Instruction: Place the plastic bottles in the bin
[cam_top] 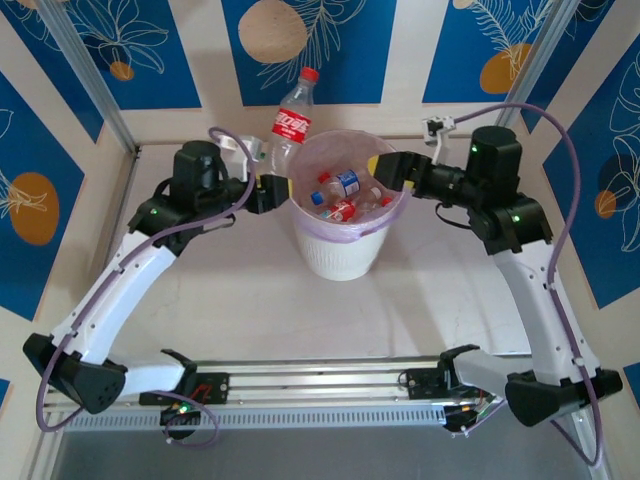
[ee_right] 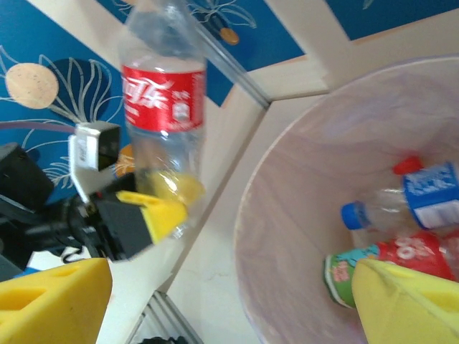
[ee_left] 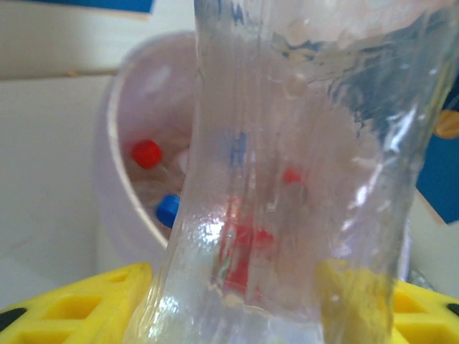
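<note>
My left gripper [cam_top: 272, 190] is shut on the base of a clear plastic bottle [cam_top: 290, 125] with a red label and red cap. It holds the bottle upright just left of the bin's rim. In the left wrist view the bottle [ee_left: 301, 179] stands between the yellow fingers [ee_left: 79, 308]. The bin [cam_top: 345, 262] is a white ribbed bucket with a pinkish bag, and several bottles [cam_top: 340, 200] lie inside. My right gripper [cam_top: 385, 172] is open at the bin's right rim, holding nothing. The right wrist view shows the held bottle [ee_right: 163, 100] and the bin's inner wall [ee_right: 323, 158].
Inside the bin lie a blue-labelled bottle [ee_right: 409, 197], a red-labelled one [ee_right: 412, 254] and a green-labelled one [ee_right: 344, 276]. Blue patterned wall panels [cam_top: 120, 50] close in the table at the back and sides. A metal rail [cam_top: 320, 385] runs along the near edge.
</note>
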Available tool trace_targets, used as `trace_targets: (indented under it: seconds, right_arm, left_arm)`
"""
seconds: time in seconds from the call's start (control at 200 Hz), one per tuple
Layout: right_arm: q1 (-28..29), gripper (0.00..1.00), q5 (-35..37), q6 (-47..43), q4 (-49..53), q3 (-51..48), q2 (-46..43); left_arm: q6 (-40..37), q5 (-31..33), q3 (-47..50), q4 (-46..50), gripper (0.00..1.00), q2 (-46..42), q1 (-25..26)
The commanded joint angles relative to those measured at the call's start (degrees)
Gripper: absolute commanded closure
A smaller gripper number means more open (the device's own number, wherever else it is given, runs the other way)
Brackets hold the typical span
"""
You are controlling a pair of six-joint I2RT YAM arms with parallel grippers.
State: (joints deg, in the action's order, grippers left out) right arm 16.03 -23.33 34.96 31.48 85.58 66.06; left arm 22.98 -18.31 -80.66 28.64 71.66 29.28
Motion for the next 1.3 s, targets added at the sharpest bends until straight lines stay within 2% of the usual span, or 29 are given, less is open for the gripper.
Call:
trace_targets:
  seconds: [0.0,0.23,0.39,0.515,0.79,0.89,1.055,1.221,1.296]
  right_arm:
    - [3.82,0.12,0.80,1.90,-5.09,3.29,2.17]
    - [9.60,0.07,2.74,1.98,-6.76,7.37,9.22]
    - [10.16,0.06,3.03,2.41,-10.32,9.82,13.25]
    - [10.20,0.07,4.06,1.74,-9.24,14.68,17.66]
    - [10.16,0.18,4.06,1.78,-7.93,19.50,22.91]
    - [10.07,0.28,3.82,1.69,-7.46,19.89,23.42]
    - [9.99,0.39,4.35,0.95,-7.07,20.37,23.15]
    - [9.44,0.48,4.59,-0.05,-6.61,21.60,22.97]
    - [8.74,0.50,4.72,-0.68,-6.68,21.90,22.80]
  left_arm:
    - [3.08,-5.20,0.66,-5.57,0.73,-0.87,1.79]
    - [3.12,-7.03,0.40,-6.38,0.76,1.67,4.80]
    - [2.68,-8.02,0.24,-6.34,0.77,2.64,6.01]
    - [1.72,-9.10,0.07,-5.54,0.79,3.25,6.49]
    - [0.40,-9.53,0.07,-5.46,0.80,2.95,6.81]
    - [0.28,-9.58,-0.18,-5.62,0.80,3.28,6.74]
    - [0.08,-9.63,0.23,-7.40,0.55,3.12,6.69]
    - [-0.22,-8.86,0.45,-7.42,0.17,1.57,6.11]
    - [-0.40,-7.17,1.44,-7.07,0.09,-0.48,5.34]
